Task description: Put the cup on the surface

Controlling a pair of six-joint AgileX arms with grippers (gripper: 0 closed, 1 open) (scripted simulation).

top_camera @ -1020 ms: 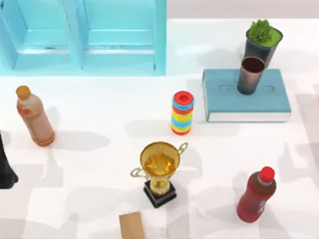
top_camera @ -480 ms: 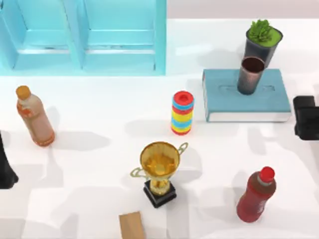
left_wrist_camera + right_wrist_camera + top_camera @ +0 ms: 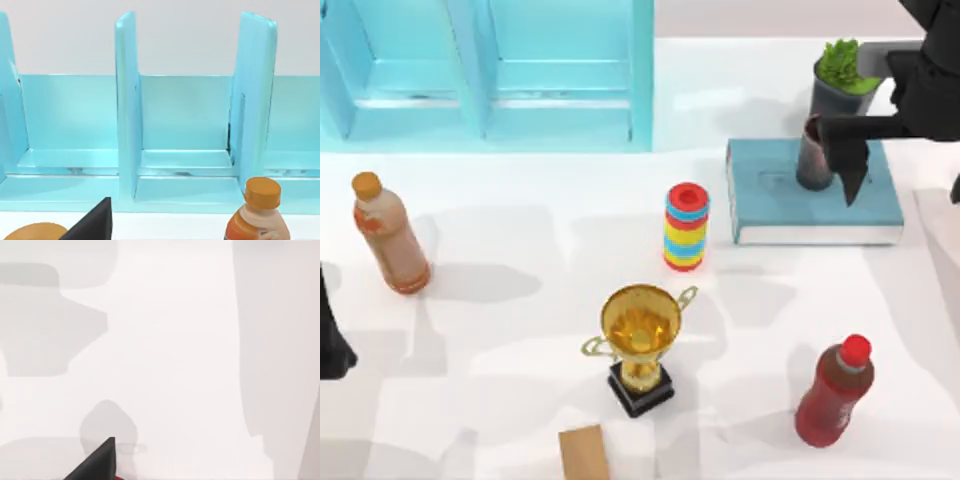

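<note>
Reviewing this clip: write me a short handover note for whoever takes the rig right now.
Right gripper: over the teal book at the cup, partly covering it; no grasp visible.
Left arm: parked at the table's left edge.
Cup: upright on the book, in front of the potted plant.
Done: approach only.
Left: grip the cup, lift it off the book, set it on the white tabletop, probably in the open area beside the book.

Cup (image 3: 809,152) upright on teal book (image 3: 800,205), far right of white worktop (image 3: 520,330). Right gripper (image 3: 855,165) over cup, one dark finger beside it. Left arm parked at left edge.
</note>
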